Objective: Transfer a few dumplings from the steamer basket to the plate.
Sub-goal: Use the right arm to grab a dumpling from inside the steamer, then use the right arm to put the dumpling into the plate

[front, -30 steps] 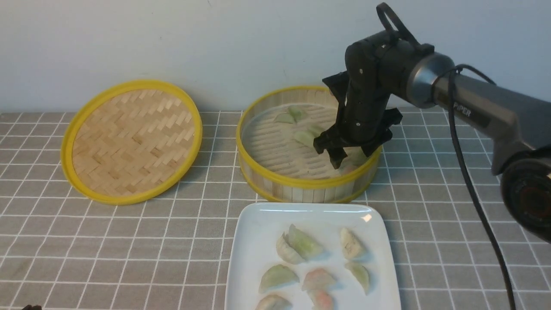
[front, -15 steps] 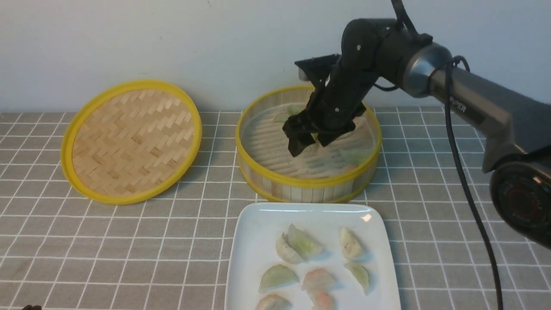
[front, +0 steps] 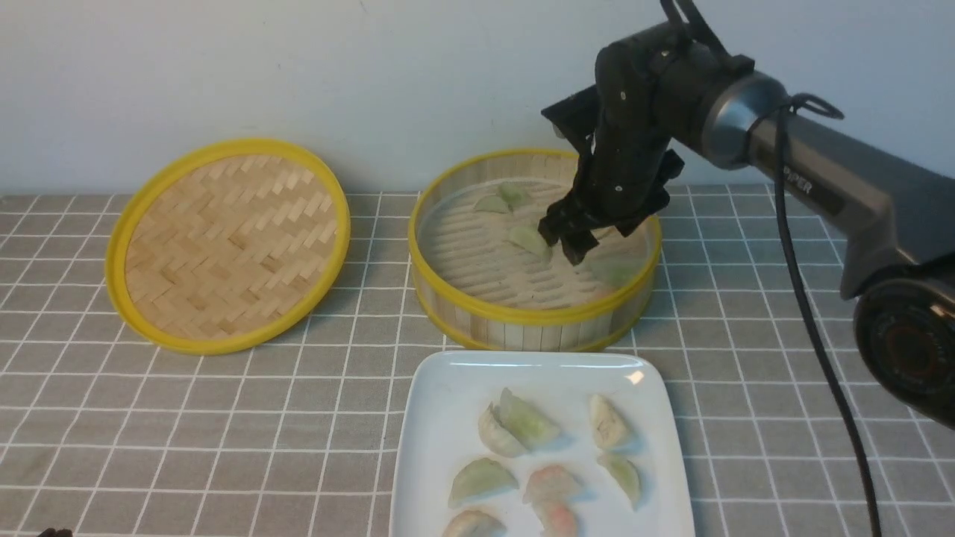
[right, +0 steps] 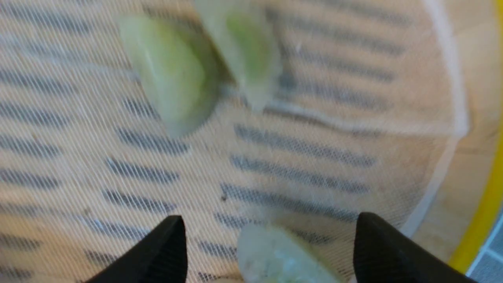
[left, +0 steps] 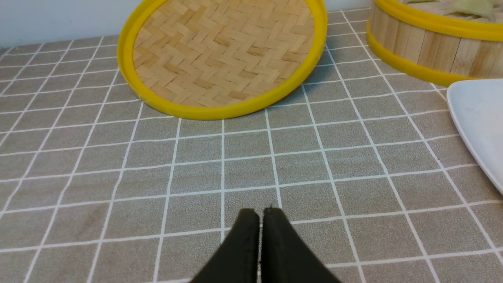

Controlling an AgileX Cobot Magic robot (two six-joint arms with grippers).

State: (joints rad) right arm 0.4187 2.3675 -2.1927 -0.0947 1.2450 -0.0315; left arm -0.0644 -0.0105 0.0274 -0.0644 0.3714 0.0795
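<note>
The steamer basket (front: pixel 533 328) stands mid-table with a few pale green dumplings (front: pixel 528 239) on its slatted floor. My right gripper (front: pixel 568 245) is down inside the basket, open. In the right wrist view its jaws (right: pixel 269 222) stand wide apart on either side of a whitish-green dumpling (right: pixel 275 255) without touching it. Two more green dumplings (right: pixel 173 74) lie beyond. The white plate (front: pixel 448 388) in front of the basket holds several dumplings (front: pixel 526 421). My left gripper (left: pixel 260 213) is shut and empty, low over the tablecloth.
The flat woven yellow-rimmed lid (front: pixel 227 242) lies left of the basket and shows in the left wrist view (left: pixel 224 51). The basket wall (left: pixel 432 51) and the plate's edge (left: pixel 479 118) also show there. A wall runs along the table's back.
My right gripper swung from the basket's right part to near its centre, then back to its right-middle beside a green dumpling. The left gripper and the plate's dumplings have not moved.
</note>
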